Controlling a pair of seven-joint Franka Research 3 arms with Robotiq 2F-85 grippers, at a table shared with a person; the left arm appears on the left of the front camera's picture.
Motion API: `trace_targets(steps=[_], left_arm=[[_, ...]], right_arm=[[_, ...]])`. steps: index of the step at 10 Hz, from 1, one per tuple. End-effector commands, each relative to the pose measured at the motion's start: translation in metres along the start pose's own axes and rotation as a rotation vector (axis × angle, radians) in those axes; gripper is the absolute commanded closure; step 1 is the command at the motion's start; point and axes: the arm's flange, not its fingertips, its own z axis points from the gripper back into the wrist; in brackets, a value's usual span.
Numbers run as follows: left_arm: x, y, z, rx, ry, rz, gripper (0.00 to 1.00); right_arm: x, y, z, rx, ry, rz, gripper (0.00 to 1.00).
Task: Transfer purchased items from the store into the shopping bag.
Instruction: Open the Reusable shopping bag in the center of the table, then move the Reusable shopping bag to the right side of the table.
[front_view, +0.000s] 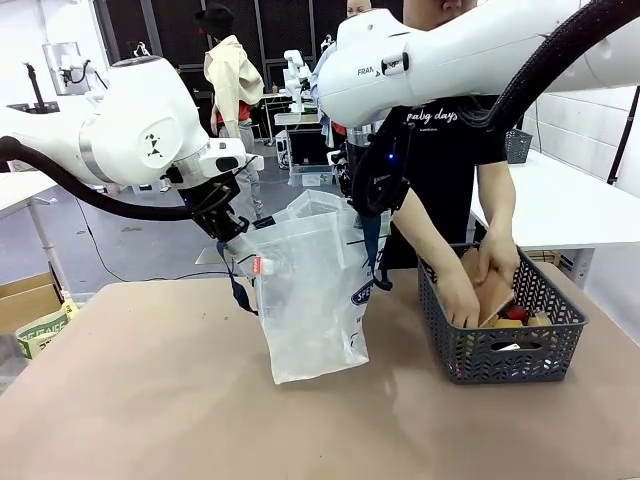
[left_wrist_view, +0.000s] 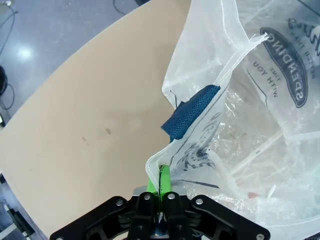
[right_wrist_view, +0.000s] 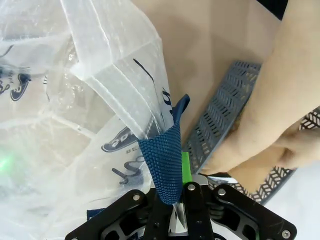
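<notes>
The shopping bag, clear plastic with navy straps, stands upright mid-table, its mouth held apart by both grippers. My left gripper is shut on the bag's left rim beside a navy strap. My right gripper is shut on the right rim, with a navy strap draped over its fingers. The person's hands reach into the dark grey mesh basket, on a flat brown cardboard box. Small red and yellowish packets lie beside it.
The basket stands right of the bag, close to my right gripper, and the person's forearm crosses above it. A white table with another grey basket lies behind. A cardboard carton sits off the table's left edge.
</notes>
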Motion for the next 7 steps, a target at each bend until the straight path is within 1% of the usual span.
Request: trace_targets(steps=[1,2,3,4,5,7], left_arm=[[0.0005,-0.0024,-0.0048,-0.002,-0.008,-0.072,1.0],[0.003,-0.0043,-0.0079,-0.001,0.001,-0.129,1.0],[0.0055,-0.0053,-0.01,0.001,0.022,-0.153,1.0],[0.0071,-0.0049,-0.013,-0.009,0.051,-0.132,1.0],[0.0021,-0.0074,-0.0048,-0.003,0.006,-0.094,1.0],[0.0021,-0.0074,-0.0048,-0.003,0.006,-0.094,1.0]], right_arm=[[-0.0005,0.0002,-0.0001,-0.001,-0.002,0.0,1.0],[-0.0003,0.0025,-0.0017,-0.021,0.001,0.029,1.0],[0.0013,0.0029,-0.0027,-0.022,0.018,0.017,1.0],[0.0004,0.0014,0.0,-0.002,0.0,0.004,1.0],[0.0004,0.0014,0.0,-0.002,0.0,0.004,1.0],[0.0004,0.0014,0.0,-0.002,0.0,0.004,1.0]])
